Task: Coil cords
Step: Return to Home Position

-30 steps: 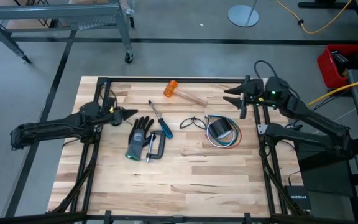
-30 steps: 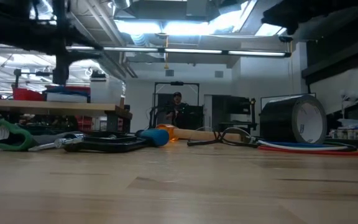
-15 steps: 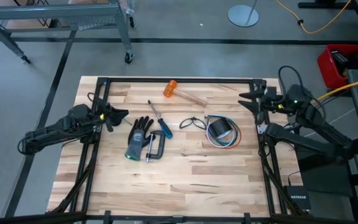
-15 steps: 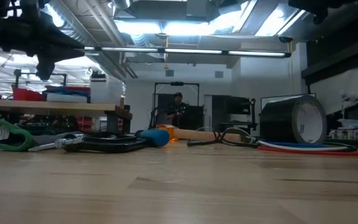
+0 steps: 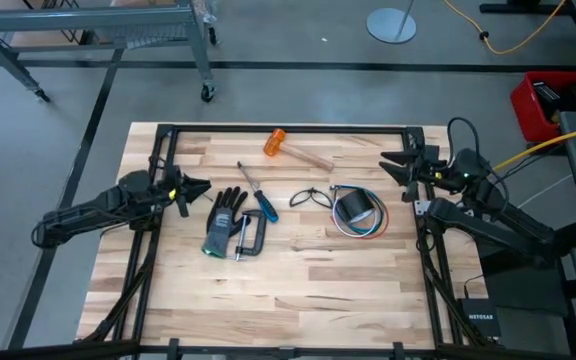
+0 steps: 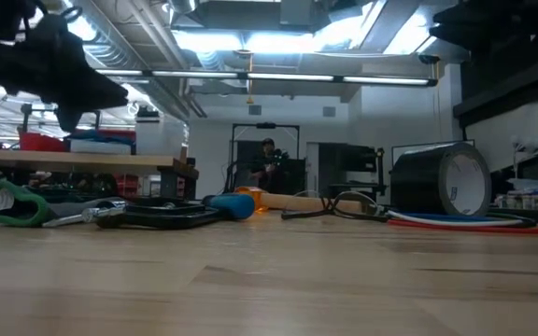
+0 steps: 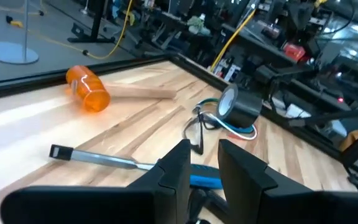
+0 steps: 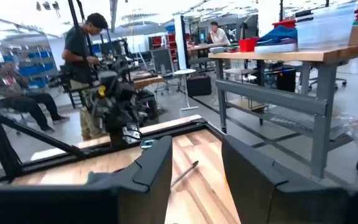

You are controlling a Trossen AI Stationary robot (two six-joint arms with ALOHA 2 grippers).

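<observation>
1. Wood-plank worktop [image 5: 298, 290], butcher-block look, with one arm out over each side of it.
2. The left gripper [image 5: 200, 187] hangs above the worktop just inside the left edge and points in toward the middle. Going by its wrist cam, the fingers [image 7: 176, 168] are only a narrow gap apart and there's nothing between them.
3. The right gripper [image 5: 395, 172] is up over the right edge, closer to the far right corner, also pointing inward. Its fingers [image 8: 151, 168] are spread noticeably wider and are empty too.
4. The bundle of red, white and blue wires [image 5: 368, 229] lies in a flat loop on the right half of the worktop. It's nearer the right edge, about midway between the far and near edges.
5. A black tape roll [image 5: 354, 207] stands on its edge right on that loop, touching it. From table level the wires poke out around its foot.
6. Just left of the roll is a pair of glasses [image 5: 311, 198].
7. Further toward the left edge are a blue-handled screwdriver [image 5: 258, 195], a clamp [image 5: 248, 235] and a dark glove [image 5: 223, 222], all bunched close together.
8. An orange-headed hammer [image 5: 293, 150] lies along the far edge.
9. A person [image 8: 82, 50] stands in the room beyond the table.
</observation>
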